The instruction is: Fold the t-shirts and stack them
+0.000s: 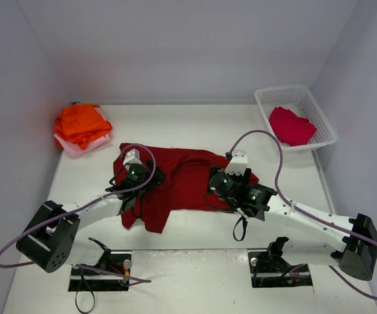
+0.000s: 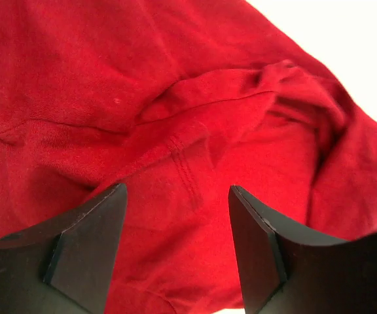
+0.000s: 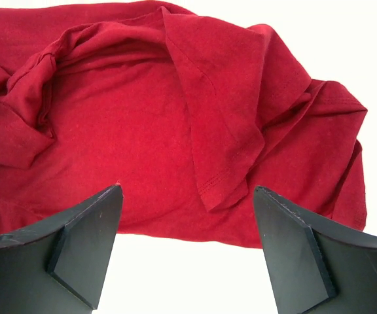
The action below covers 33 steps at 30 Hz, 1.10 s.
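Tabletop (image 1: 241, 131), dark red t-shirt (image 1: 182, 176) lengthwise left-right

Plain dark red t-shirt (image 1: 185, 180) on white surface (image 1: 195, 127). Left of it: bright orange shirts (image 1: 80, 123) over pale pink shirt (image 1: 77, 149). Right of it: crimson shirt (image 1: 292, 125), white lattice basket (image 1: 324, 121).

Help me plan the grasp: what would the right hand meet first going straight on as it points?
Probably the dark red t-shirt: its folded sleeve lies ahead of the open right hand; depth unclear.
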Each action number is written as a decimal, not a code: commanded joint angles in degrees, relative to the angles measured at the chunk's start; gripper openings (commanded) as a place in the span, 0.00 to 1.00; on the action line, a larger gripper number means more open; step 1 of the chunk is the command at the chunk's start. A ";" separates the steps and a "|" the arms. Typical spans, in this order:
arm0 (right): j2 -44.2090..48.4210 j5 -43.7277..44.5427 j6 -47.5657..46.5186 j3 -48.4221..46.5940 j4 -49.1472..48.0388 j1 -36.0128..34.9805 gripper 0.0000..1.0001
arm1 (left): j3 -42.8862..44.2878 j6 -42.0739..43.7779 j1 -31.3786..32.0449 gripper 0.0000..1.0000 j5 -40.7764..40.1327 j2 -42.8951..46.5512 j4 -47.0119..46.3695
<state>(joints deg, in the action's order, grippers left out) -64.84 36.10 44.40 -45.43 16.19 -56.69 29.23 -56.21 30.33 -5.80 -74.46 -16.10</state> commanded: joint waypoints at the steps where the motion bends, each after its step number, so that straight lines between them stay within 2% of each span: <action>1: 0.77 3.89 1.12 -1.94 0.51 -0.27 0.77 | 2.75 -0.40 0.26 0.58 0.00 -2.18 -6.31; 7: -0.73 3.89 1.48 -1.86 0.69 -0.27 0.76 | 6.09 1.18 0.26 0.58 -0.61 -7.19 -6.14; 8: -0.73 3.89 1.56 -1.77 0.69 -0.35 0.76 | 7.06 1.88 0.17 0.54 -0.96 -7.98 -5.88; 9: -0.90 4.07 1.65 -1.77 0.69 -0.27 0.76 | 7.41 2.24 0.17 0.44 -1.14 -8.33 -5.53; 10: -0.90 4.16 1.65 -1.59 0.78 -0.27 0.76 | 7.76 2.59 0.17 0.22 -1.49 -8.51 -5.09; 12: -1.17 4.42 1.83 -1.50 0.78 -0.27 0.75 | 8.47 3.38 0.17 0.05 -2.54 -8.60 -4.65; 13: -1.43 4.42 1.92 -1.42 0.78 -0.27 0.75 | 8.73 3.99 0.08 0.00 -3.07 -8.43 -3.60; 26: -8.28 4.16 5.52 -2.03 1.22 -0.27 0.72 | 9.70 9.71 -0.27 0.00 -10.19 -0.96 6.86; 27: -8.20 4.07 5.43 -2.03 1.22 -0.27 0.72 | 10.22 10.23 -0.27 0.22 -10.89 -0.78 8.44; 30: -7.85 4.07 5.08 -2.21 1.22 -0.27 0.72 | 11.19 11.90 -0.27 0.48 -11.07 -1.13 9.33; 33: -7.58 3.89 5.08 -1.94 1.22 -0.36 0.71 | 11.98 13.92 -0.27 0.53 -9.76 -2.62 7.66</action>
<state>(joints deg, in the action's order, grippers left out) -73.08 37.30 48.18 -45.45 17.28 -56.69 37.65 -45.50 30.30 -14.90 -77.17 -7.03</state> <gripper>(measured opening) 0.716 0.519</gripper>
